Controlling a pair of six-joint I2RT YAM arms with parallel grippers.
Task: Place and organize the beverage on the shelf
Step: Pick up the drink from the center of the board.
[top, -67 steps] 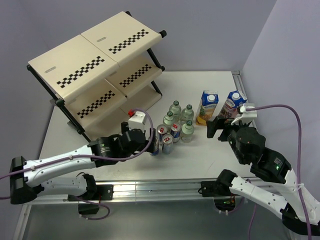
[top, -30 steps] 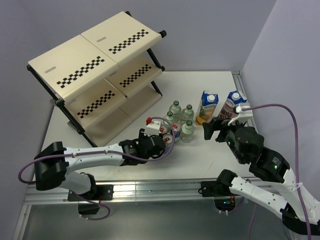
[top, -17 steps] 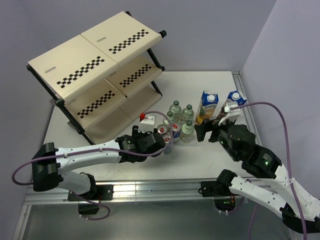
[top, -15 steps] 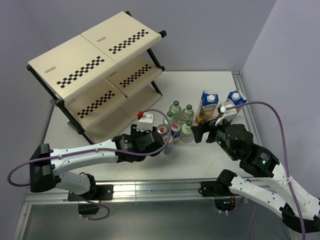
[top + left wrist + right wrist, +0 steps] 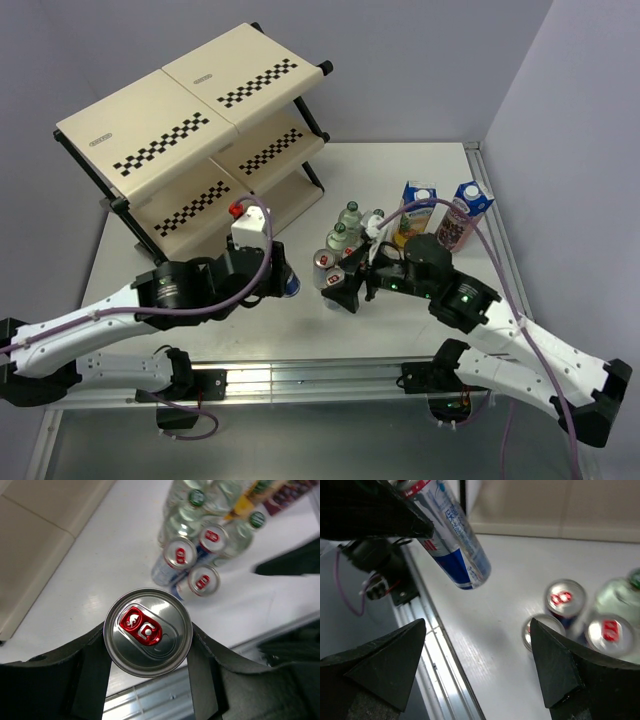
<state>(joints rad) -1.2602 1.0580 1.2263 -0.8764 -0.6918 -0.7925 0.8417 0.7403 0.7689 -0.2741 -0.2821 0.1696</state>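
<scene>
With our left gripper (image 5: 278, 280) clamped on a slim can (image 5: 148, 632) and right gripper (image 5: 477, 630) gaping wide, we'd hand it to the right one before going to the shelf (image 5: 190, 130).

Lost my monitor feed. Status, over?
Left pincer shut on can, off table. Right pincer open by three standing cans. Nothing blocking route to shelf.

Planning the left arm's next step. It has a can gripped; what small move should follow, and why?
Probably bring the can toward the right gripper: the left gripper is shut on it, it hangs off the table, tilted, and the right one comes open to take it.
</scene>
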